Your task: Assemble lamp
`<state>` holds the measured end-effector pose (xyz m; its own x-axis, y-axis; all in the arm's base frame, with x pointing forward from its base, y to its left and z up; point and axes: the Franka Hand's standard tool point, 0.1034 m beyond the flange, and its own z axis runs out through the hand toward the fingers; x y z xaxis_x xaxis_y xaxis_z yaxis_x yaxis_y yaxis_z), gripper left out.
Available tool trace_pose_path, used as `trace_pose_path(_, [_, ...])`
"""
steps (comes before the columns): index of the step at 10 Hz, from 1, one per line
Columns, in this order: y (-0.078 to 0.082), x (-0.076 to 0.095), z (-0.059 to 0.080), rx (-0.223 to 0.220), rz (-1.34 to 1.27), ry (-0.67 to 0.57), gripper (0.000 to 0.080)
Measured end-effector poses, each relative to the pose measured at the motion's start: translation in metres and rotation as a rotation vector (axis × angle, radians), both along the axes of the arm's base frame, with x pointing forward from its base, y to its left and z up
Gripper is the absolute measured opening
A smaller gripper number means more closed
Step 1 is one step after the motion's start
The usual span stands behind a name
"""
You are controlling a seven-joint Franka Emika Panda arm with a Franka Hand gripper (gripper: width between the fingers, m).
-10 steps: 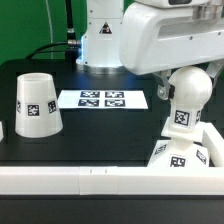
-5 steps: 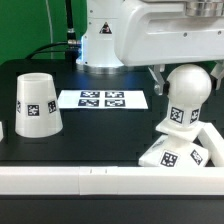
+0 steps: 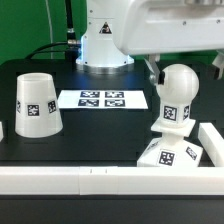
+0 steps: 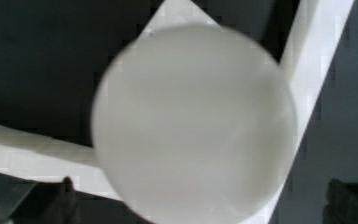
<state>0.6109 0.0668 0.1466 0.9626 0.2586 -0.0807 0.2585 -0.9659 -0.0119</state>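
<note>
The white round-headed bulb [image 3: 176, 97] stands upright on the tagged lamp base [image 3: 166, 156] at the exterior view's right, near the front wall. My gripper [image 3: 186, 70] is open just above and around the bulb's head, its dark fingers [image 3: 155, 73] apart from it on both sides. In the wrist view the bulb's head [image 4: 197, 120] fills the picture and my gripper [image 4: 197, 205] shows only as dark fingertips [image 4: 48, 202] at the far corners, not touching it. The tapered white shade [image 3: 35, 103] stands alone at the exterior view's left.
The marker board [image 3: 103, 99] lies flat at mid table behind the parts. A white wall [image 3: 80, 180] runs along the front edge, with a raised white piece [image 3: 212, 135] at the right. The arm's pedestal [image 3: 104, 45] stands at the back.
The bulb and base have shifted a little toward the exterior view's left and the bulb stands straighter. The arm's body has risen, showing more of the bulb's head.
</note>
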Motion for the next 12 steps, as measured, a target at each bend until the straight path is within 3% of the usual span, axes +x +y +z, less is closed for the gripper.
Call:
trace_pose_path(2, [-0.033, -0.009, 0.022, 0.002, 0.057, 0.003, 0.0699])
trace_pose_path(3, [-0.045, -0.012, 0.026, 0.000, 0.051, 0.001, 0.0699])
trace_pose_path(5, [-0.038, -0.012, 0.022, 0.001, 0.054, 0.006, 0.0699])
trace_pose_path(8, [-0.042, -0.015, 0.021, 0.003, 0.049, 0.001, 0.0699])
trace_pose_path(9, [-0.055, -0.029, 0.021, 0.010, 0.032, -0.002, 0.0699])
trace_pose_path(11, [-0.103, -0.077, 0.017, 0.020, 0.024, 0.010, 0.0699])
trace_pose_path(12, [-0.120, -0.087, 0.011, 0.025, 0.039, 0.011, 0.0699])
